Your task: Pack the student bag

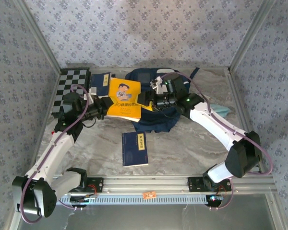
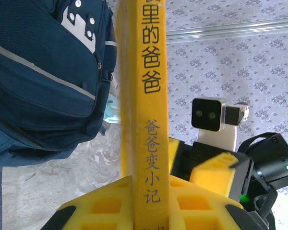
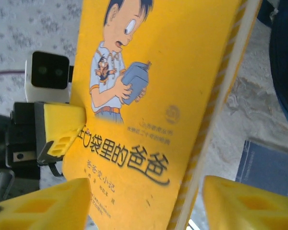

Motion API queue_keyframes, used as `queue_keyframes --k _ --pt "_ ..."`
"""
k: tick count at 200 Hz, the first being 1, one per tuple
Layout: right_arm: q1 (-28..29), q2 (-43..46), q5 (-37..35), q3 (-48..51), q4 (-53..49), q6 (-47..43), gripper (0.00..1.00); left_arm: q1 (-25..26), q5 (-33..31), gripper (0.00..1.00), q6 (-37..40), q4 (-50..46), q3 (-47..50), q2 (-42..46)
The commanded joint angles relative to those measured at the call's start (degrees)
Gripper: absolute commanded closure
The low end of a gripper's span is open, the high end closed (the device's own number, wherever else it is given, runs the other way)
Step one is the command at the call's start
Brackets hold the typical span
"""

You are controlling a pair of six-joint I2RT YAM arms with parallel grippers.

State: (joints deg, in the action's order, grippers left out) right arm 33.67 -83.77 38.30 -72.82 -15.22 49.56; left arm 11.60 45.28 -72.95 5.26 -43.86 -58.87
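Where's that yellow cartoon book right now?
In the top view, the yellow book is left of the table's centre, clamped in the left gripper, with the navy backpack just to its right.

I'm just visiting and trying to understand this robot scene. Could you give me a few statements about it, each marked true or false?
1. The left gripper is clamped on the yellow book. True.
2. The yellow book is already inside the student bag. False: it is held outside the bag.
3. A dark blue book lies flat on the table, nearer the arm bases. True.
4. The checkerboard sits in the far right corner. False: it is in the far left corner.
5. The yellow book's cover shows a cartoon boy. True.
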Motion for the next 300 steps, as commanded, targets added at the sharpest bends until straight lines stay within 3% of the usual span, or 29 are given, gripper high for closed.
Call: queue_keyframes --k 1,23,66,100,121,150,199,234,300 --pt "-1.6 4.7 -0.4 2.5 -1.3 1.1 0.23 0.9 -0.6 1.00 -1.1 7.9 -4.6 -1.1" --pt "-2.7 6.4 0.9 5.0 0.0 3.7 0.13 3.4 -1.9 1.00 -0.9 10.1 -6.5 -2.8" --pt "-4.7 8.4 5.2 10.4 9.7 11.2 0.04 7.3 -4.6 1.00 -2.6 16.1 -9.4 -6.7" --pt "-4.6 8.3 7.2 11.4 17.2 15.8 0.02 9.3 -5.6 1.00 -3.4 18.5 -10.8 -8.5" --pt "-4.5 7.9 6.3 10.4 15.0 14.4 0.02 9.4 -6.2 1.00 -3.9 19.2 -10.9 -8.5" --pt "-4.6 7.2 8.8 12.3 29.3 21.7 0.05 9.9 -6.8 1.00 -2.7 16.1 -11.1 -8.5" --pt "-5.7 8.5 9.3 11.0 31.6 22.9 0.28 10.2 -8.4 1.00 2.5 6.7 -12.1 -8.0" --pt "-4.4 5.9 8.6 8.3 21.6 17.5 0.45 12.0 -9.6 1.00 4.7 5.5 -12.6 -8.2" --pt "-5.5 7.2 6.7 8.1 13.7 10.6 1.00 13.0 -11.4 1.00 11.4 -1.9 -13.4 -7.6"
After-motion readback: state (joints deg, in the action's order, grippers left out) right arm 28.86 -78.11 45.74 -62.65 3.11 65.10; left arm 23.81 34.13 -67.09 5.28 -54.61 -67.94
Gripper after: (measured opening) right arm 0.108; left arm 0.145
